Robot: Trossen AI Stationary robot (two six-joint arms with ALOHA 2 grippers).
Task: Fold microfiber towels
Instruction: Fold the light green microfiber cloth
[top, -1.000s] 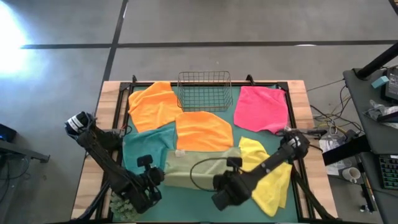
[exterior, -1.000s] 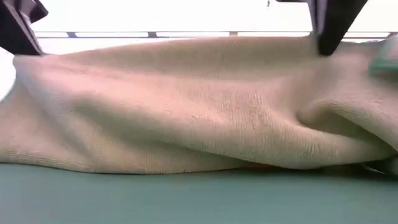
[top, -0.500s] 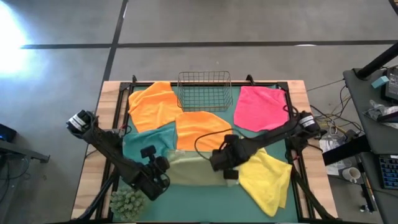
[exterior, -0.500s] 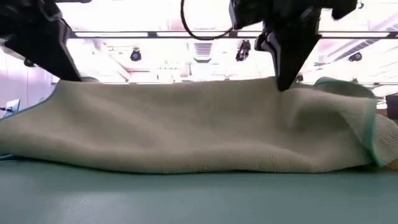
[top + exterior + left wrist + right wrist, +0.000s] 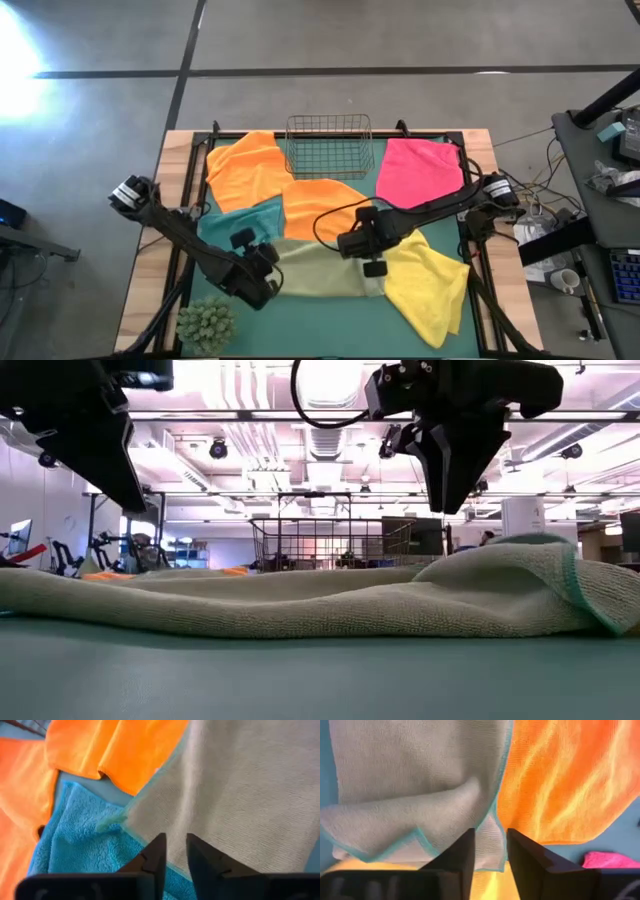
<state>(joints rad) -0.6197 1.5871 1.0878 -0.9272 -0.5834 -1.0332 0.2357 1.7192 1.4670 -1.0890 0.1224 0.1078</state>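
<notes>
The pale olive-green towel [image 5: 320, 270] lies folded in a low strip on the green mat near the table's front, its teal-trimmed corner [image 5: 560, 575] bulging at the right end. My left gripper [image 5: 262, 272] hovers open over the towel's left end [image 5: 225, 795], clear of it in the low view [image 5: 125, 490]. Above the towel's right end [image 5: 420, 785], my right gripper [image 5: 368, 252] is also open and clear [image 5: 450, 500]. Around it lie two orange towels [image 5: 250, 165] [image 5: 325, 210], a pink one [image 5: 420, 175], a yellow one [image 5: 425, 290] and a teal one [image 5: 240, 225].
A wire basket [image 5: 330, 145] stands at the far middle of the table. A green spiky plant ball [image 5: 205, 322] sits at the near left corner. The yellow towel lies just right of the olive one, and the teal and orange towels touch its far edge.
Both grippers have carried the olive towel's raised edge toward the far edge, the right one much farther. The towel has folded over and dropped flat; both grippers have let go and now stand above it.
</notes>
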